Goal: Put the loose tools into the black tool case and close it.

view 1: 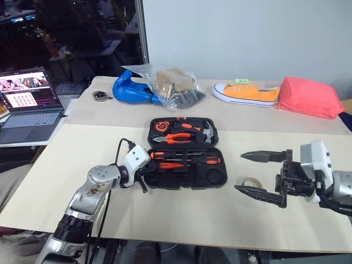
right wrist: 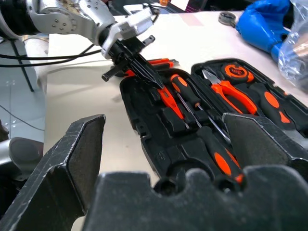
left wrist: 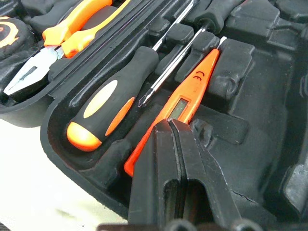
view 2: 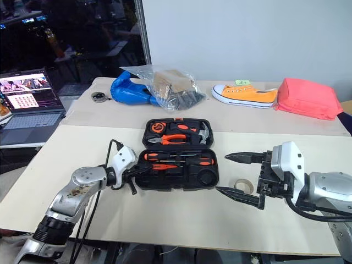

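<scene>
Just past the left gripper [left wrist: 175,126], the tool case [left wrist: 250,125] looks matt black plastic, the tester screwdriver [left wrist: 185,98] glossy orange plastic.

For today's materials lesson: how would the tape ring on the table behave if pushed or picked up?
The tape ring lies flat, so a push would probably slide it, not roll it. It looks small and hollow, likely light. Squeezed across its open middle, it might flex slightly.

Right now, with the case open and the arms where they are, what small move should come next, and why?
Probably the right gripper should lower onto the tape ring and close on it. The ring lies on the table beside the open tool case, between this gripper's wide-open fingers. The left gripper is shut, its tip at the slim orange tester, which already lies in the case.
</scene>
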You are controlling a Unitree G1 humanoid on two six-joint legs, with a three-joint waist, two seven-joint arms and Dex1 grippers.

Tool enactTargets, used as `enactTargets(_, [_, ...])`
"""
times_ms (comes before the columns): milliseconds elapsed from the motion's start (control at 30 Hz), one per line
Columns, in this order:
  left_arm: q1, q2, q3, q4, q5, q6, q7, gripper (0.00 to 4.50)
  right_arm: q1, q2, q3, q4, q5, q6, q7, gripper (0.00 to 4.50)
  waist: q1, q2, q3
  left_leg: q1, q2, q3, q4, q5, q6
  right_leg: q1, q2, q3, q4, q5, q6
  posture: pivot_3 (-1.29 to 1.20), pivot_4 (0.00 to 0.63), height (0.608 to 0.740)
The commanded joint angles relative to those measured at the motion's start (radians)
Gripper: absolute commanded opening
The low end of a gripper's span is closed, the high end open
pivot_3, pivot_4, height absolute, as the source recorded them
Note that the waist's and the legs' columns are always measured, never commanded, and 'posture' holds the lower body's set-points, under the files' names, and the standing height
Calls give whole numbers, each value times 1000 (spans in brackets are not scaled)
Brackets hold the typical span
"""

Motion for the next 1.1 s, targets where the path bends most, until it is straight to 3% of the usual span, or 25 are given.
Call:
enactTargets(33, [33, 13, 133, -177, -215, 16, -86, 11, 53, -13, -59, -41, -59, 37, -79, 4500, 1, -1, 1, -1, 0, 0, 0, 0, 0, -1, 0, 0, 0, 0, -1, 0, 150, 740])
enactTargets(133, [34, 86, 205, -290, -424, 181, -157, 412, 128, -48, -88, -73, -35, 119, -74, 4500, 3, -4, 3, -5, 1, -1, 0, 0, 0, -4, 1, -2, 0, 3, -7, 0, 150, 740])
enactTargets(233, [35, 155, 205, -396, -518, 249, -187, 1247, 204, -84, -116, -110, -97, 180, -106, 4500, 5, -3, 3, -9, 0, -1, -1, 0, 0, -7, -1, -3, -1, 2, -5, 0, 150, 740])
enactTargets(367, [34, 276, 208, -489, -586, 293, -262, 2643, 197, -155, -50, -106, -91, 327, -147, 4500, 0, -5, 4, -13, -2, 0, 0, -1, 0, -10, -2, -2, -2, 1, -3, 0, 150, 740])
enactTargets(467, [-9, 314, 217, -509, -652, 346, -238, 3737, 133, -161, 43, -100, -116, 381, -219, 3752, 1, -6, 4, -14, -1, 0, 0, -1, 0, -12, 0, -1, -2, 1, -3, 0, 150, 740])
enactTargets(500, [-23, 329, 218, -512, -666, 357, -243, 4030, 104, -158, 82, -89, -132, 401, -247, 3746, 0, -7, 5, -14, -1, 0, 0, 0, 0, -12, 0, -1, -2, 0, 0, 0, 150, 740])
enactTargets(600, [-43, 321, 196, -503, -638, 349, -196, 4030, 68, -148, 159, -72, -182, 386, -269, 3746, 2, -7, 5, -14, -1, -1, -1, 0, 1, -15, 2, -1, -1, -1, 1, 0, 150, 740])
enactTargets(733, [-24, 227, 227, -438, -547, 346, 31, 4030, 47, -49, 166, -104, -186, 204, -224, 3746, 3, -7, 5, -15, -1, 0, -1, 0, 1, -15, 2, 0, -1, -1, 1, 0, 150, 740])
enactTargets(867, [6, 119, 278, -430, -392, 372, 351, 4030, -8, 105, 107, -94, -1, 101, -142, 3746, 1, -8, 6, -17, -1, -1, -1, 0, 1, -16, 2, 0, -2, -1, 1, 0, 150, 740])
enactTargets(933, [14, 56, 278, -460, -261, 447, 581, 4030, -87, 152, 87, -52, 68, 75, -120, 3746, 0, -9, 6, -17, -1, -1, -1, 0, 1, -16, 2, 0, -1, 2, -4, 0, 150, 740])
enactTargets(967, [13, 36, 274, -484, -247, 533, 647, 4068, -124, 148, 99, -39, 72, 77, -108, 3993, 0, -9, 6, -17, -2, -1, -1, 0, 1, -16, 2, 0, -2, 3, -4, 0, 150, 740])
enactTargets(1033, [7, -39, 292, -505, -273, 664, 722, 4090, -201, 152, 129, -12, 62, 61, -97, 4379, 1, -10, 6, -16, -2, -1, -1, 0, 1, -15, 1, 1, -1, 4, -2, 0, 150, 740])
enactTargets(1100, [0, -87, 287, -516, -280, 752, 762, 4090, -283, 153, 164, 12, 60, 53, -76, 4448, 3, -10, 6, -15, -2, -1, 0, 0, 1, -15, 1, 1, -1, 4, -2, 0, 150, 740])
